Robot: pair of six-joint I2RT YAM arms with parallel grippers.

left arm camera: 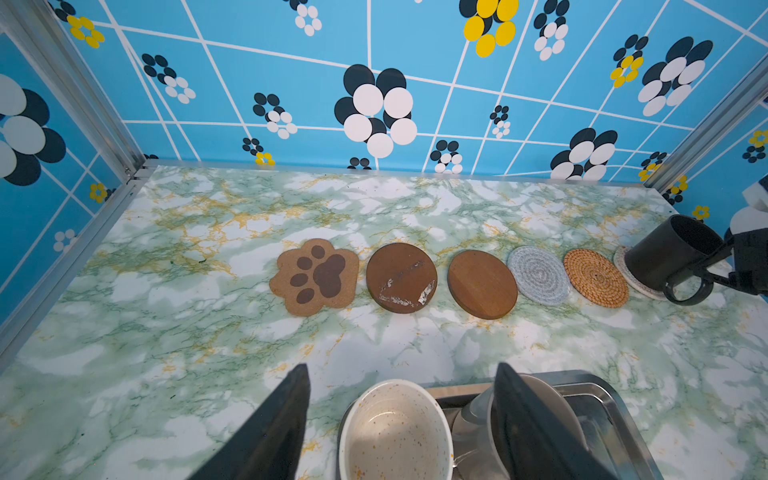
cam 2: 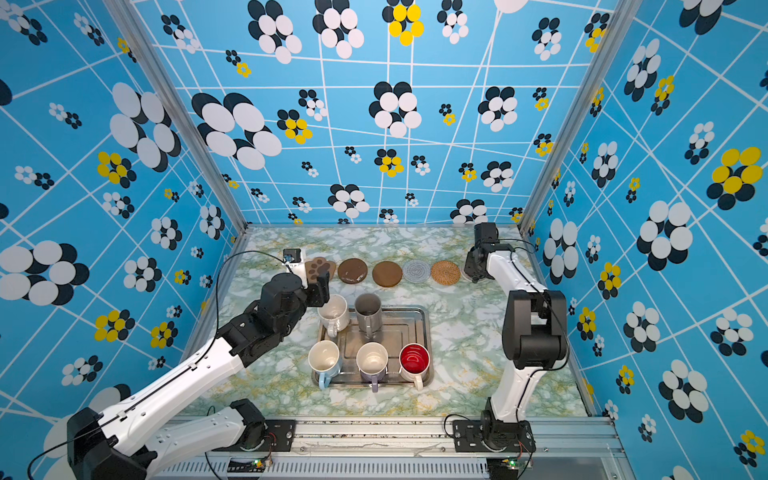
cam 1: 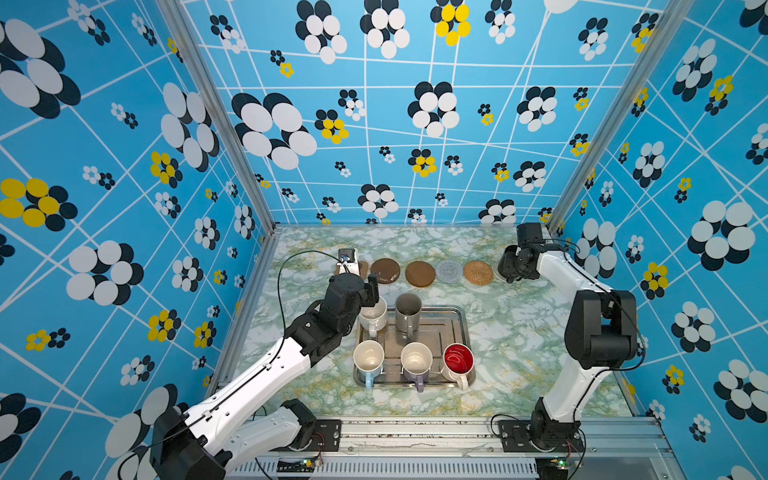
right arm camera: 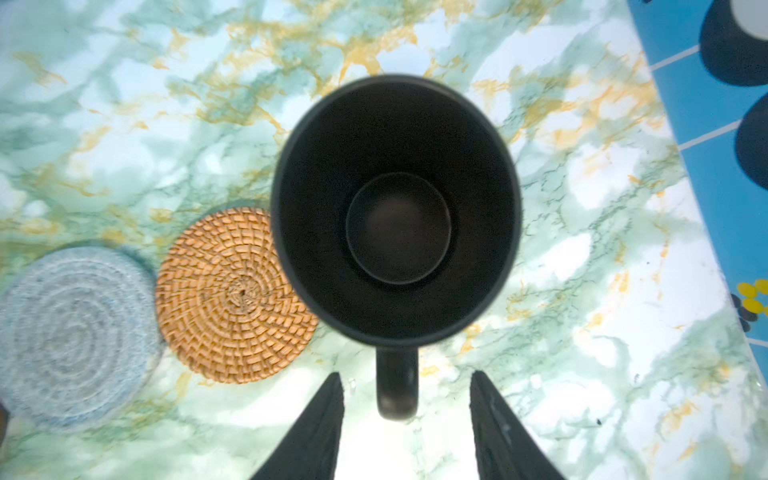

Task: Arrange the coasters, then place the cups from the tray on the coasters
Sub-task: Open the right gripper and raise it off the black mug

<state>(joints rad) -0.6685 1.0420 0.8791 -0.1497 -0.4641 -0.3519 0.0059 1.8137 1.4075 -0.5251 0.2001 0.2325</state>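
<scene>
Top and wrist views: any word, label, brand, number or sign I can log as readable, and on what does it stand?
No readable text in any view.
The paw coaster carries only a paw-print picture.
The red-lined cup shows white streaks inside, seemingly glare, not letters.
The circuit board at the left arm's base: any markings too small to read.

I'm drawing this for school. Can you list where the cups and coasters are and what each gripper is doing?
Tray: five cups: cream mug, grey mug, blue mug, lilac mug, red-inside mug.
Bare coasters: paw coaster, scratched brown disc, plain brown disc, grey woven coaster, rattan coaster.
Black mug: standing on a pale coaster at the row's right end.
Left gripper: jaws open, by the cream mug.
Right gripper: jaws open beside the black mug's handle, not touching.
</scene>
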